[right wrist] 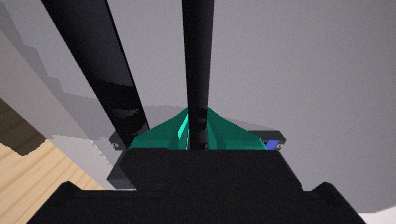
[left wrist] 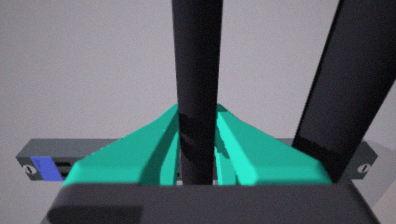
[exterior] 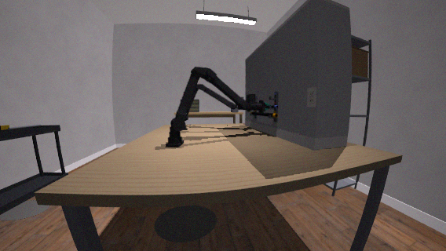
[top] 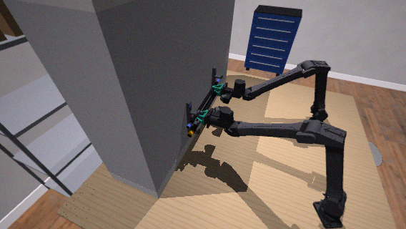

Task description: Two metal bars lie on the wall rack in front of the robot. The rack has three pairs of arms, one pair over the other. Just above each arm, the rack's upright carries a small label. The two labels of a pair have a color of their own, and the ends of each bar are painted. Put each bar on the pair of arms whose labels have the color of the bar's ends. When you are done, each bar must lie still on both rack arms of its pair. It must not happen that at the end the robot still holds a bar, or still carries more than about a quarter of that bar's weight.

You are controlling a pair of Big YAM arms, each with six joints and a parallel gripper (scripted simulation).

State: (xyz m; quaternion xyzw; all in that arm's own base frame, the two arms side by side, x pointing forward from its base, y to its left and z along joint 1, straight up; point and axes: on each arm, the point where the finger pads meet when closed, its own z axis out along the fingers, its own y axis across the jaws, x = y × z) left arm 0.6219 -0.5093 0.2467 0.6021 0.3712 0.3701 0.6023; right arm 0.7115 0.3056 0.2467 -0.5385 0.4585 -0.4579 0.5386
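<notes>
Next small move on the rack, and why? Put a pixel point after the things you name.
I'd raise the left end effector (top: 200, 116) (exterior: 268, 105) (left wrist: 197, 113) and right end effector (top: 215, 89) (right wrist: 197, 112) together slightly, bar level. Both grip the blue-ended bar (top: 189, 125) (exterior: 276, 107) (left wrist: 198, 60) (right wrist: 198, 55), and the blue labels (top: 190, 106) (left wrist: 46, 168) (right wrist: 272, 144) sit higher on the uprights. The orange-ended bar (top: 191, 133) (exterior: 275, 115) (left wrist: 350, 75) (right wrist: 95, 60) lies below.
</notes>
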